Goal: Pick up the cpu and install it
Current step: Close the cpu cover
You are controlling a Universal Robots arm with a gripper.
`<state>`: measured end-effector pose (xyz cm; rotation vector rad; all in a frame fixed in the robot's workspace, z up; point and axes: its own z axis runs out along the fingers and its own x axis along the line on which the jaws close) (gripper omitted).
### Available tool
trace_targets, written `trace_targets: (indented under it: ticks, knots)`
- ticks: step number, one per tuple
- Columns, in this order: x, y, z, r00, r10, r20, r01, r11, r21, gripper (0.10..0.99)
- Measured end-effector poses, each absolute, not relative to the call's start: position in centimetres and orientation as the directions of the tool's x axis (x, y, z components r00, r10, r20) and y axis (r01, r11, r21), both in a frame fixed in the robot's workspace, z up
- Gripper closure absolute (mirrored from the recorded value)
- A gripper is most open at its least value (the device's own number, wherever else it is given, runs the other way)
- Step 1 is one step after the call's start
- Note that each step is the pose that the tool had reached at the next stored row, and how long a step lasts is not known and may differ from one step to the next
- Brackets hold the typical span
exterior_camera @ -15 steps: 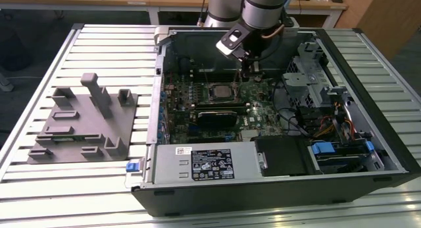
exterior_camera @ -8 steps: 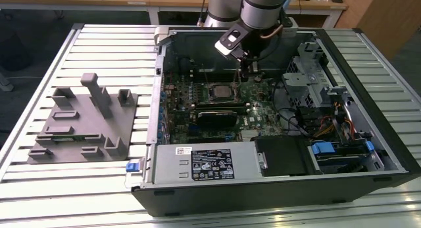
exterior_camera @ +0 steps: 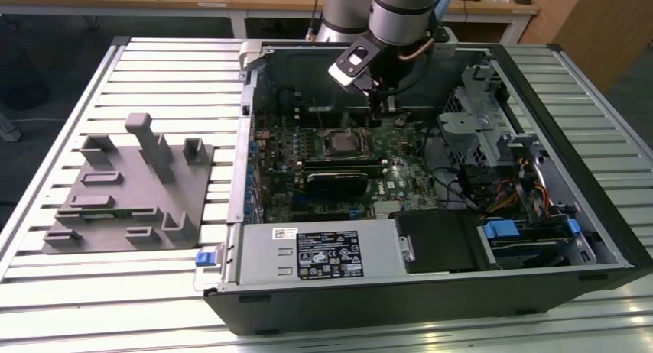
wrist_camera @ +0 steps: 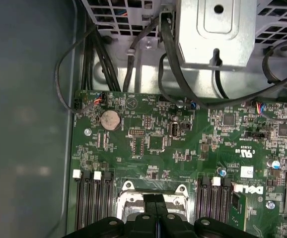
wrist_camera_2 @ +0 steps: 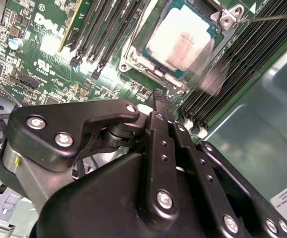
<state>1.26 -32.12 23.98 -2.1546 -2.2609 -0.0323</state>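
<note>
The cpu [wrist_camera_2: 183, 37], a flat square chip with a pale silver top, lies in the socket [exterior_camera: 342, 144] on the green motherboard [exterior_camera: 306, 192] inside the open computer case. In the exterior view my gripper [exterior_camera: 383, 118] hangs inside the case just beyond the socket, toward the case's back wall. Its black fingers [wrist_camera_2: 159, 99] are pressed together with nothing between them, and their tips sit just short of the chip. In the first wrist view the gripper [wrist_camera: 156, 199] shows shut over the socket's metal frame [wrist_camera: 128, 191].
The grey tray [exterior_camera: 128, 192] with upright blocks sits on the slatted table at the exterior view's left. Inside the case are a power supply [exterior_camera: 316, 254], a drive cage [exterior_camera: 490, 116], black cables [wrist_camera: 173, 74], memory slots [wrist_camera: 91, 203] and a coin battery [wrist_camera: 109, 119].
</note>
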Motion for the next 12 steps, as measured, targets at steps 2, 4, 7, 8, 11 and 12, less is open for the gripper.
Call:
trace_targets:
  ticks: [2, 4, 7, 8, 11, 12]
  knots:
    - [1.1, -32.1, 24.0, -0.048, 0.998, 0.028, 0.999, 0.048, 0.002, 0.98]
    - [0.8, -32.1, 24.0, -0.048, 0.998, 0.027, 0.999, 0.048, 0.002, 0.98]
    - [0.4, -32.1, 23.9, -0.048, 0.998, 0.028, 0.999, 0.048, 0.002, 0.98]
    - [0.2, -32.1, 23.8, -0.048, 0.998, 0.028, 0.999, 0.048, 0.002, 0.98]
    - [-0.7, -32.1, 23.7, -0.048, 0.998, 0.028, 0.999, 0.048, 0.002, 0.98]
    - [-0.9, -32.1, 23.7, -0.048, 0.998, 0.028, 0.999, 0.048, 0.002, 0.98]
